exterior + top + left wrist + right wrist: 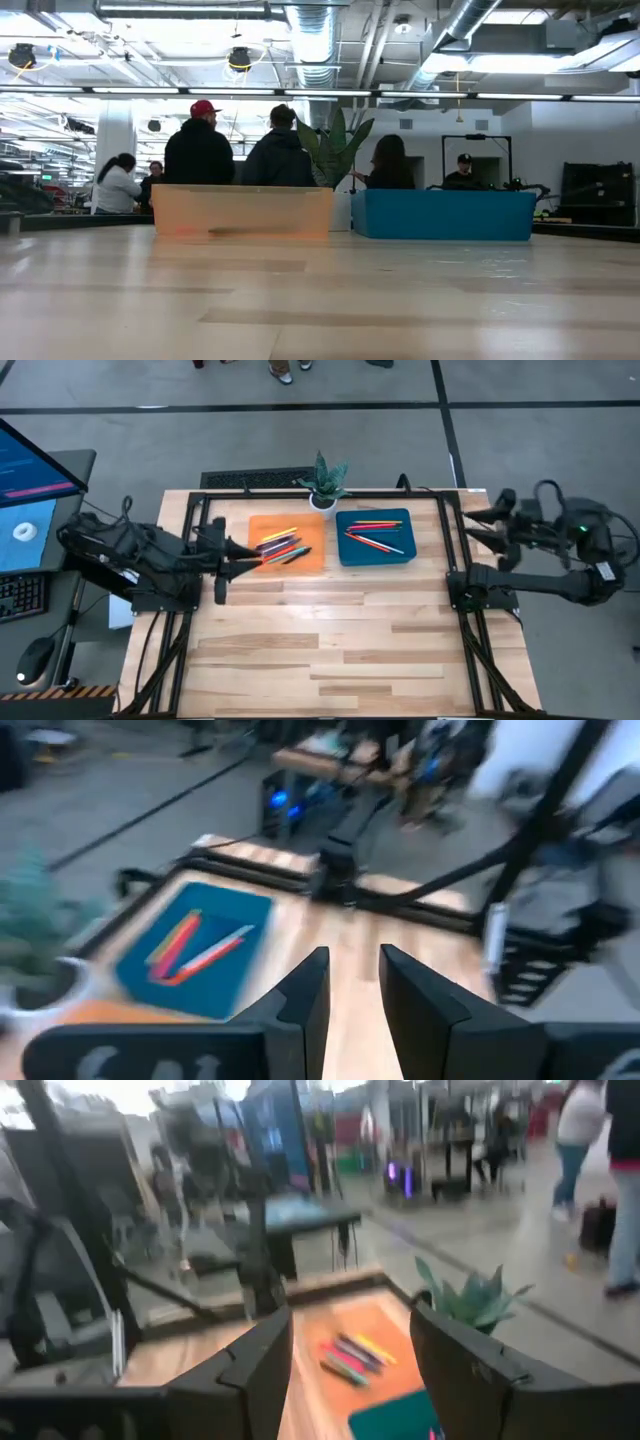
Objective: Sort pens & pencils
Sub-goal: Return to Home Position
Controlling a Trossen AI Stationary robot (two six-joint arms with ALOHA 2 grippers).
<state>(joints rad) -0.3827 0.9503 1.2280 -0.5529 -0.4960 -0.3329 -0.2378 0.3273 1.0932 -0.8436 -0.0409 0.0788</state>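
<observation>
Planks of pale wood make up the table [330, 650], framed by dark rails. At upper centre of the high view sit an orange tray [316, 520] and, just to its right, a blue tray [402, 556], with a potted plant [325, 478] behind the gap between them. Mixed-colour pens [283, 546] lie in the orange tray; red, orange and white pencils [375, 535] lie in the blue one. Beyond the table, people [200, 150] stand under ceiling ducts. At centre left, the left gripper [248, 558] points at the orange tray's left edge, fingers narrowly parted, empty. At upper right, the right gripper [478, 525] sits by the table's edge, fingers wide, empty
</observation>
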